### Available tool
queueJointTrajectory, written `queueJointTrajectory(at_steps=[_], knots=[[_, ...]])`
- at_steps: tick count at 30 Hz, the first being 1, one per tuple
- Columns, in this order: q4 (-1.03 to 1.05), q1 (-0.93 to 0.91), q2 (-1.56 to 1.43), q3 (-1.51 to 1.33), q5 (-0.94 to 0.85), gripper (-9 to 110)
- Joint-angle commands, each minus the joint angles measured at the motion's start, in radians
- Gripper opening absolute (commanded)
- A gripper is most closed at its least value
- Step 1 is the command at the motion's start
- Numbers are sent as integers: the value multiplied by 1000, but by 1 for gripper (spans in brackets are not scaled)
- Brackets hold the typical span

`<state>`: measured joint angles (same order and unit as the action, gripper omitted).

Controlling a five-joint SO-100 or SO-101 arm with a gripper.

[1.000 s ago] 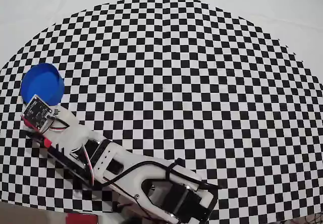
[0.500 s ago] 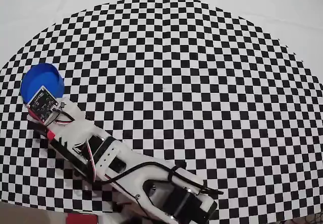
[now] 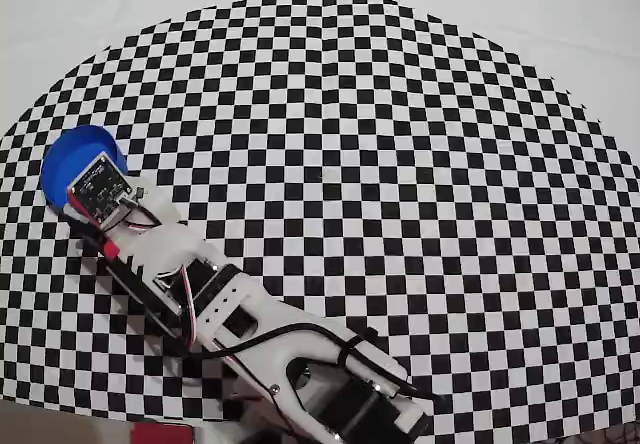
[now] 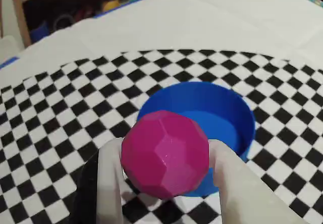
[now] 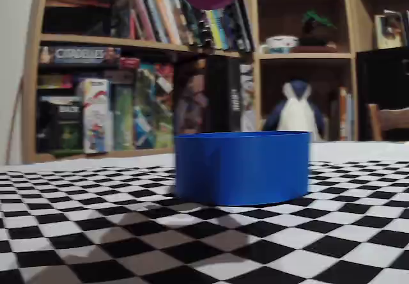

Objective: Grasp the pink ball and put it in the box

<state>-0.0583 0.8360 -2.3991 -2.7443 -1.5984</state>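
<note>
Fingers (image 4: pixel 108 183) of pale plastic pinch the faceted magenta-pink ball (image 4: pixel 165 153) from either side, spread just as wide as the ball. It hangs high over the near rim of the round bright-blue box (image 4: pixel 222 113), seemingly carried there for dropping in. Beneath lies the checkered worktop (image 3: pixel 400 164); the arm (image 3: pixel 250 334) reaches in from the overhead view's lower edge.

Wooden bookshelf (image 5: pixel 128 41) with books and board games behind a worktop (image 5: pixel 77 188) under a checkered cloth; stuffed penguin (image 5: pixel 295 108) on a shelf
</note>
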Motion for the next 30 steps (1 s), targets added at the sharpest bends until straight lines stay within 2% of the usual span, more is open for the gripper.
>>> queueJointTrajectory(at_steps=[1,19,30], knots=[[-18,-12,-54,8,-8,6],[-28,-114,26,9,-8,6],[-129,-127,304,158,-8,6]])
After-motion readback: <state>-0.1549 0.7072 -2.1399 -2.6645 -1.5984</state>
